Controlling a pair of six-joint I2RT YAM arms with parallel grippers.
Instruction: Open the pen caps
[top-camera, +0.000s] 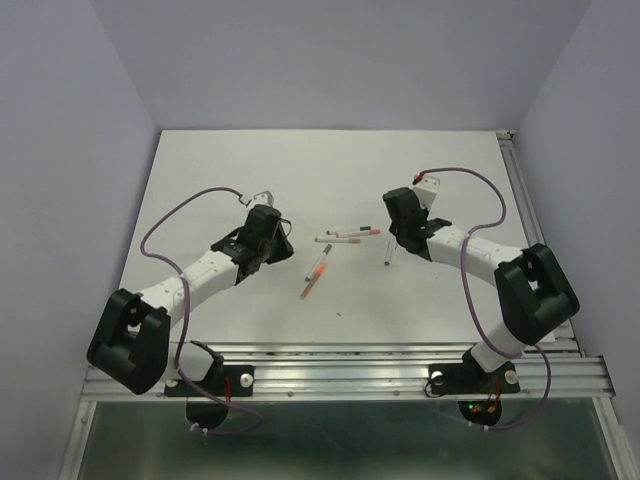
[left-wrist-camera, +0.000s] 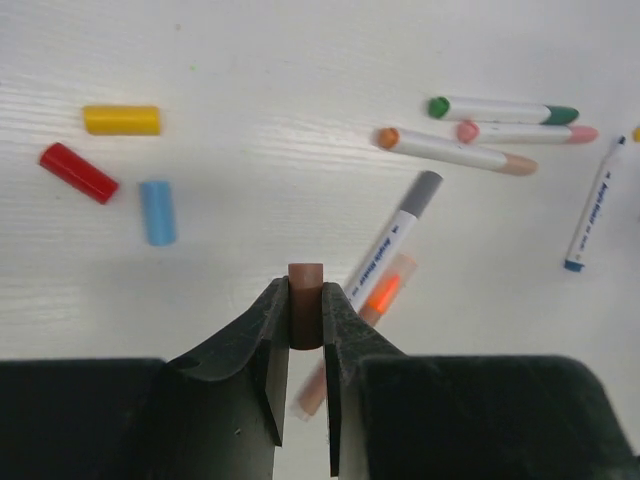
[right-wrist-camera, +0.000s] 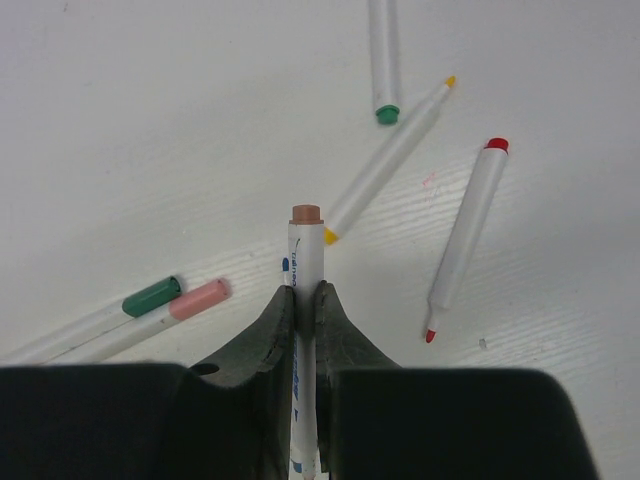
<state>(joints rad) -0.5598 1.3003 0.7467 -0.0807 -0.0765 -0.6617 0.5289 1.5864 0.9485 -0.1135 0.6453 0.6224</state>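
Between the fingers of the left tool (left-wrist-camera: 305, 298) stands the brown pen cap (left-wrist-camera: 305, 278), pinched narrow, its long axis along the fingers. Well apart across the counter (top-camera: 200, 180), the right tool (right-wrist-camera: 305, 300) is clamped on a brown-ended white pen barrel (right-wrist-camera: 304, 250), so this pen looks opened. The yellow cap (left-wrist-camera: 121, 120), red cap (left-wrist-camera: 79, 172) and blue cap (left-wrist-camera: 157, 212) lie loose ahead-left of the left tool, a likely drop spot. Pens wearing the green cap (left-wrist-camera: 560, 115), pink cap (left-wrist-camera: 580, 133) and grey cap (left-wrist-camera: 426, 190) lie ahead-right, between the arms.
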